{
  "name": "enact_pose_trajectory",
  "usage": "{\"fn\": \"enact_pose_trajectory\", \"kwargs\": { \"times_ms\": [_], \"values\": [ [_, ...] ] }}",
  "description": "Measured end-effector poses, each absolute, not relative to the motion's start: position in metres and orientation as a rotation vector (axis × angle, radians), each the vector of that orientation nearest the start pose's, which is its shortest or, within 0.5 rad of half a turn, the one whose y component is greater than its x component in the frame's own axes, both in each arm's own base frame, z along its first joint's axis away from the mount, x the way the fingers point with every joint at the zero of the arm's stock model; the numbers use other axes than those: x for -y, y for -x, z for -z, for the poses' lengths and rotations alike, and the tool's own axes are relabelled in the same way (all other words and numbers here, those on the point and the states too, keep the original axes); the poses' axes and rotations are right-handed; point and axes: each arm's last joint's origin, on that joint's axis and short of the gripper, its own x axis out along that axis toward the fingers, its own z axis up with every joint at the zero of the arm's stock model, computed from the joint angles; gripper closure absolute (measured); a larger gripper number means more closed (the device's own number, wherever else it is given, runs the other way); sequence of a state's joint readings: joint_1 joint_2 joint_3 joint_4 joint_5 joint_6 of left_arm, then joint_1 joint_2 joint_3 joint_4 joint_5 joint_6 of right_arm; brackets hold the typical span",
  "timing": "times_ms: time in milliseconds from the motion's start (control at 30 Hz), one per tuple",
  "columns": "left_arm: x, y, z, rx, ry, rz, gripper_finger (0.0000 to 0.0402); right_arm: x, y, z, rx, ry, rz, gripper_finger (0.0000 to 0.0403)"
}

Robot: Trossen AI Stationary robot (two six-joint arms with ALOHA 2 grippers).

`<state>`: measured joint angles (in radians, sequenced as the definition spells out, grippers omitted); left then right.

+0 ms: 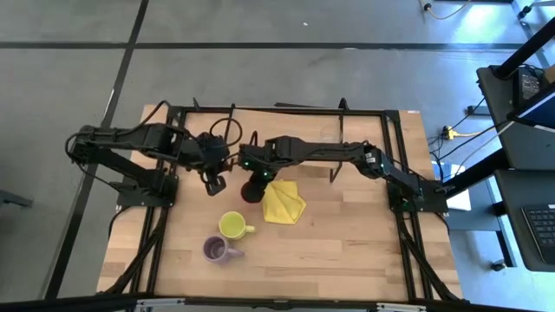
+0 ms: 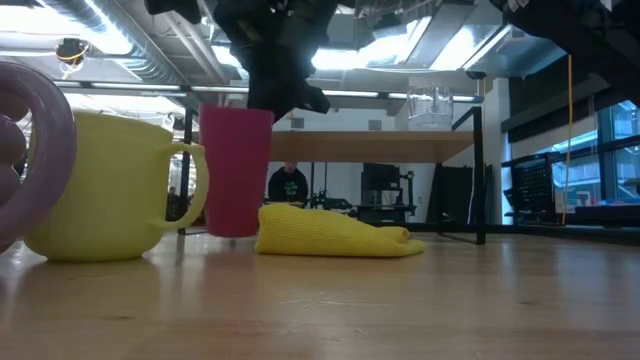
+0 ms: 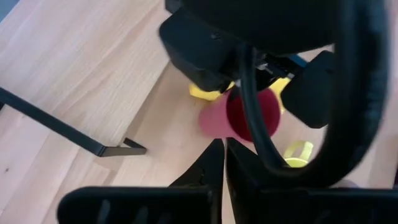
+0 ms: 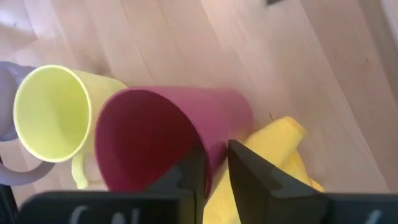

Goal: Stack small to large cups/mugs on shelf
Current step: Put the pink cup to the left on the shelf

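The magenta-red tumbler (image 2: 236, 170) stands upright beside the folded yellow cloth (image 2: 330, 232). My right gripper (image 1: 253, 186) is over it from above, shut on its rim. My left gripper (image 1: 215, 183) hangs just to the tumbler's left, shut and empty; its closed fingertips (image 3: 224, 163) point down at bare wood. The yellow-green mug (image 1: 231, 225) and the purple mug (image 1: 217, 250) rest on their bases nearer the table's near edge. The clear glass (image 2: 430, 105) stands on the shelf (image 2: 400, 148) behind. My right gripper holds the tumbler by its rim (image 4: 214, 152), on the side next to the cloth. One finger (image 4: 189, 177) is inside the cup and the other (image 4: 252, 177) outside, coming from above and pointing down. The tumbler is upright, and its base appears to be on the table.
The yellow cloth (image 1: 282, 201) lies against the tumbler's right side. A black shelf leg and its foot (image 3: 93, 144) cross the table near my left gripper. Bare wood stretches over the table's right half (image 1: 355, 234).
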<state>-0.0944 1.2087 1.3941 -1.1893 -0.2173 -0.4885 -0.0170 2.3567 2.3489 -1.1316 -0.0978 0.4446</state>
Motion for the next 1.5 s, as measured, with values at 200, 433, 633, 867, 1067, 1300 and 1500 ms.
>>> {"fn": "enact_pose_trajectory", "kwargs": {
  "times_ms": [200,433,633,867,1067,1300,1500],
  "values": [
    [0.022,-0.208,-0.374,-0.936,0.272,-0.315,0.0392,0.005,-0.497,-0.262,-1.094,-0.462,0.172,0.0323],
    [0.030,-0.211,-0.363,-0.963,0.252,-0.289,0.0388,0.006,-0.497,-0.262,-1.087,-0.436,0.194,0.0322],
    [0.035,-0.214,-0.335,-1.005,0.262,-0.301,0.0388,0.006,-0.494,-0.260,-1.115,-0.413,0.193,0.0322],
    [0.040,-0.218,-0.327,-0.965,0.282,-0.328,0.0374,0.007,-0.495,-0.261,-1.112,-0.381,0.176,0.0322],
    [0.045,-0.208,-0.329,-0.936,0.234,-0.428,0.0338,0.004,-0.497,-0.263,-1.083,-0.306,0.166,0.0322],
    [0.051,-0.197,-0.328,-0.909,0.210,-0.541,0.0284,0.006,-0.504,-0.268,-0.995,-0.267,0.166,0.0322],
    [0.052,-0.198,-0.324,-0.858,0.279,-0.610,0.0247,0.007,-0.510,-0.272,-0.912,-0.257,0.172,0.0301]
  ]
}}
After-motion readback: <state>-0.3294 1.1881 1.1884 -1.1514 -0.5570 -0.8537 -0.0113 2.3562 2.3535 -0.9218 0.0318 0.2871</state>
